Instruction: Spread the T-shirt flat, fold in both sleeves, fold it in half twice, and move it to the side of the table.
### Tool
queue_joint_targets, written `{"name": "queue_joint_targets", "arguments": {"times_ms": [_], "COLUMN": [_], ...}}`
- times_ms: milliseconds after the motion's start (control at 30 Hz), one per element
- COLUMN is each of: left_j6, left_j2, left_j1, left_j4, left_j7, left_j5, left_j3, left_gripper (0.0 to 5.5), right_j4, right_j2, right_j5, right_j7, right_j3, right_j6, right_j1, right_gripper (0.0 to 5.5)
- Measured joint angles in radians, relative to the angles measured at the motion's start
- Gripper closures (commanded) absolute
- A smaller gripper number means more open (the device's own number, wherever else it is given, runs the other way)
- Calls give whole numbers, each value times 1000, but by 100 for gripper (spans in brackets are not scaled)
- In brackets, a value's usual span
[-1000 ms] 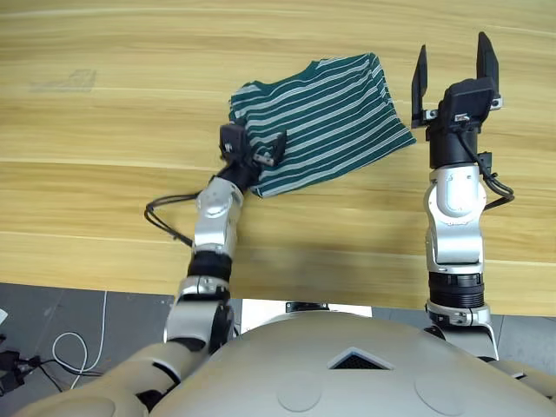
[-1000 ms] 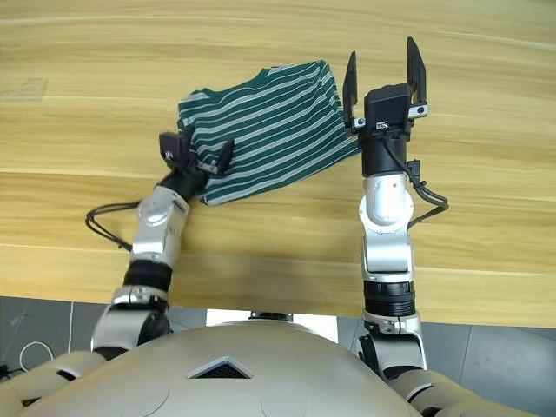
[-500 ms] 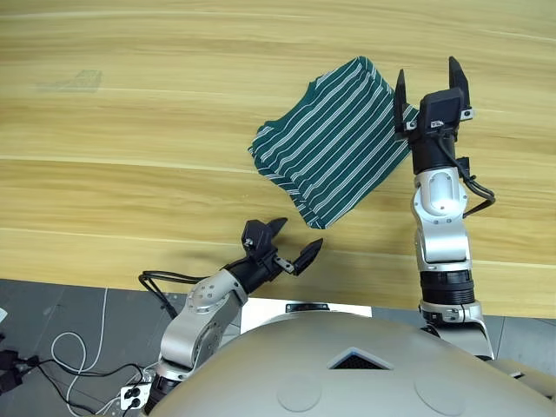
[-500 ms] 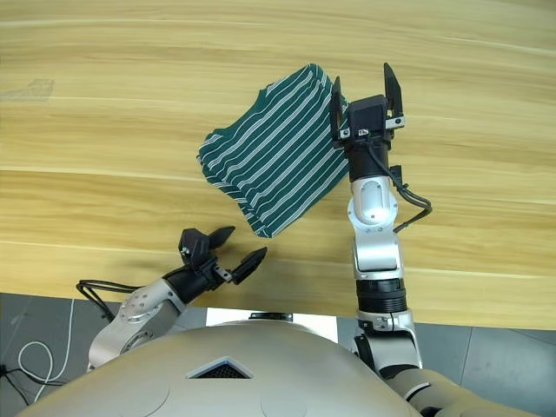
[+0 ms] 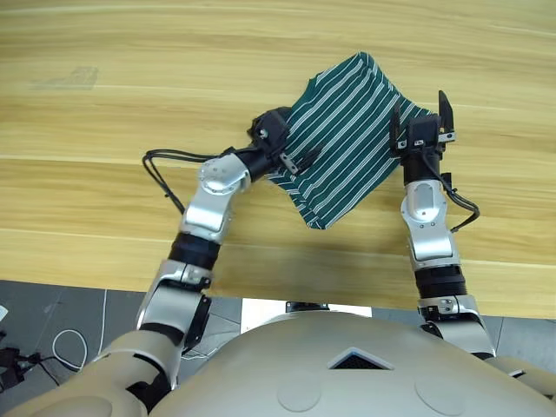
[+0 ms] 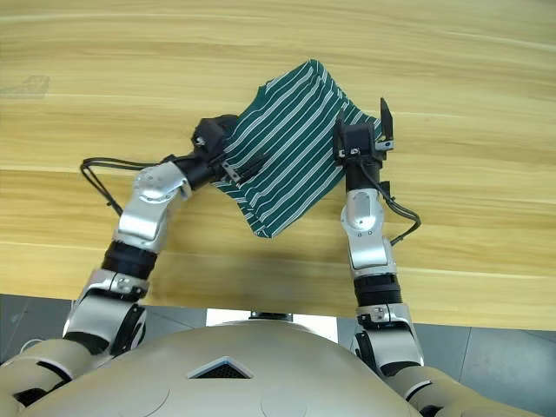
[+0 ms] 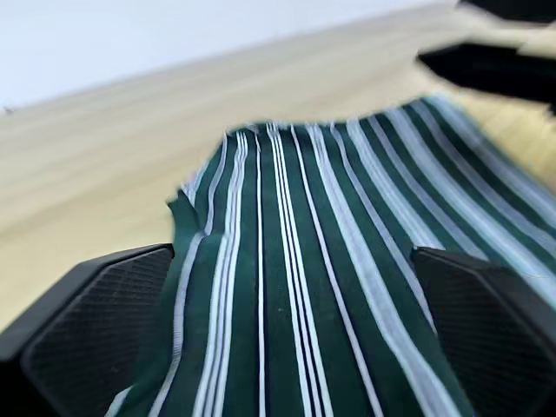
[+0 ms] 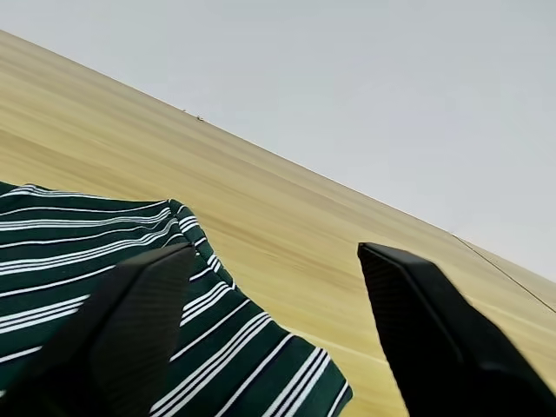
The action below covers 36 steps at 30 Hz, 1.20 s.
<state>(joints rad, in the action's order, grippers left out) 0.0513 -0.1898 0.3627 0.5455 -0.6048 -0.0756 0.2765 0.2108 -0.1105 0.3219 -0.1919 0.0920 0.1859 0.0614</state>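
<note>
While both pincers stand spread, the folded dark green T-shirt with white stripes [image 5: 347, 130] lies between them on the light wooden table [image 5: 130, 104].

The left pincer [image 7: 291, 256] sits at one edge of the shirt with its two black fingers wide apart. The striped cloth runs out between them and away ahead of the pincer, and nothing is pinched. The right pincer [image 5: 419, 113] is at the opposite edge of the shirt, with its fingers also apart and pointing away from the robot. One of its fingers is over the cloth's border and the other is over bare wood just beside it. A corner of the shirt points back toward the robot, between the two forearms.
</note>
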Motion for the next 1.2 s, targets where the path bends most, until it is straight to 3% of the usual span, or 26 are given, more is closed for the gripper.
{"name": "queue_joint_targets", "arguments": {"times_ms": [133, 233, 333, 433, 567, 667, 867, 1100, 1200], "left_j6": [129, 170, 156, 55, -158, -337, -493, -371, -335], "left_j2": [71, 96, 98, 94, 89, 120, 209, 204, 209], "left_j1": [155, 141, -25, -290, -620, -761, -786, -703, -723], "left_j4": [342, 405, 185, -177, -588, -787, -862, -789, -850], "left_j7": [-12, -6, -11, -7, 73, 179, 321, 319, 268], "left_j5": [29, -10, -68, -136, -217, -307, -382, -308, -323], "left_j3": [-12, -79, -99, -71, -24, -25, -31, -35, 20], "left_gripper": [43, 43, 43, 43, 43, 43, 43, 43, 43], "right_j4": [9, 3, 2, 2, -1, -10, -42, -160, -228], "right_j2": [0, -4, -13, -13, -18, -26, -60, -172, -217], "right_j5": [17, 18, 17, 17, 17, 15, 14, 11, 14], "right_j7": [-5, -13, -14, -14, -13, -1, 35, 116, 156], "right_j3": [13, 10, 8, 8, 8, -3, -18, -82, -108], "right_j6": [20, 29, 30, 30, 30, 29, 23, 1, -41], "right_j1": [0, -11, -25, -30, -43, -59, -96, -198, -291], "right_gripper": [202, 202, 202, 202, 202, 202, 202, 202, 202]}}
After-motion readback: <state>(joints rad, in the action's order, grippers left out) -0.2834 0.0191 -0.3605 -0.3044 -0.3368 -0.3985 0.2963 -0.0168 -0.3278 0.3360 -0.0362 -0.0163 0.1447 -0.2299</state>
